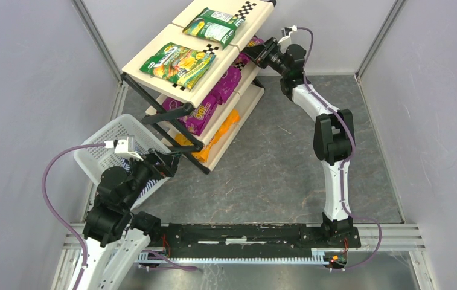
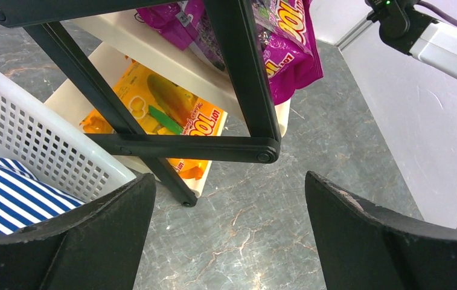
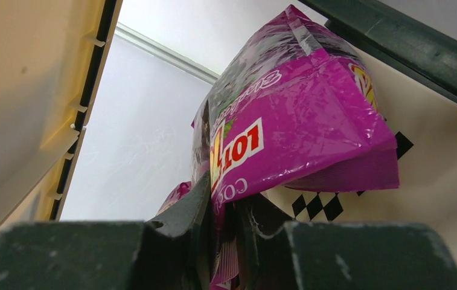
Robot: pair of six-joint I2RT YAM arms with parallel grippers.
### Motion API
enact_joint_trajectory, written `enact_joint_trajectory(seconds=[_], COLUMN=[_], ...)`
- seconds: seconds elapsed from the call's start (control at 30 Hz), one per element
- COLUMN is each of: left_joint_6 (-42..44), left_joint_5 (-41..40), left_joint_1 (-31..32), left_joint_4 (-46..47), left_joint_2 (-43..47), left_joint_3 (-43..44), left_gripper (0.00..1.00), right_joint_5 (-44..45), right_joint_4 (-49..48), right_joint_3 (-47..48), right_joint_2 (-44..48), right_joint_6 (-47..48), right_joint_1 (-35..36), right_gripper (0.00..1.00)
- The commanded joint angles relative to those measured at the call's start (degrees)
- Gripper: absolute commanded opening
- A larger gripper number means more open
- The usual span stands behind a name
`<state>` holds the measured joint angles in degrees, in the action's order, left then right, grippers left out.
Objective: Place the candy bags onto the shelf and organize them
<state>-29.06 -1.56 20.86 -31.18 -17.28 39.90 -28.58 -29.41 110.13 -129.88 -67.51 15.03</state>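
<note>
The shelf (image 1: 185,37) stands tilted at the back. Its top tier holds two green candy bags (image 1: 177,63) (image 1: 215,25). The middle tier holds purple bags (image 1: 204,112) and the bottom tier holds orange bags (image 1: 214,139). My right gripper (image 1: 253,53) reaches into the far end of the middle tier. In the right wrist view it (image 3: 226,211) is shut on the lower edge of a purple bag (image 3: 292,133), which stands against the checkered panel (image 3: 316,205). My left gripper (image 1: 170,162) is open and empty above the floor by the shelf's near corner. Its fingers (image 2: 93,241) are spread wide.
A white mesh basket (image 1: 102,148) stands left of the shelf, beside my left gripper. It holds a blue-white striped cloth (image 2: 8,193). The shelf's black frame leg (image 2: 183,148) is just ahead of the left fingers. Grey walls close in on three sides.
</note>
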Motion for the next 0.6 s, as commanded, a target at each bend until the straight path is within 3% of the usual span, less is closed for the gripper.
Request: enact_joint_trajectory(seconds=[0.0, 0.4, 0.57], left_joint_6=[-1.35, -1.43, -1.44], left_joint_5=[-1.31, -1.34, -1.55], left_joint_1=[-0.30, -0.30, -0.30], left_joint_4=[0.68, 0.67, 0.64], left_joint_2=[-0.69, -1.05, -0.50], left_joint_3=[0.97, 1.00, 1.01], left_gripper=[0.98, 0.98, 0.98], right_joint_5=[0.86, 1.23, 2.37], right_joint_4=[-6.44, -9.66, -7.90], right_joint_3=[3.41, -3.43, -5.61], right_joint_2=[-0.10, 2.25, 4.80], right_joint_6=[-0.71, -1.57, 1.29], right_joint_1=[0.41, 2.02, 1.89], right_gripper=[0.22, 0.24, 0.41])
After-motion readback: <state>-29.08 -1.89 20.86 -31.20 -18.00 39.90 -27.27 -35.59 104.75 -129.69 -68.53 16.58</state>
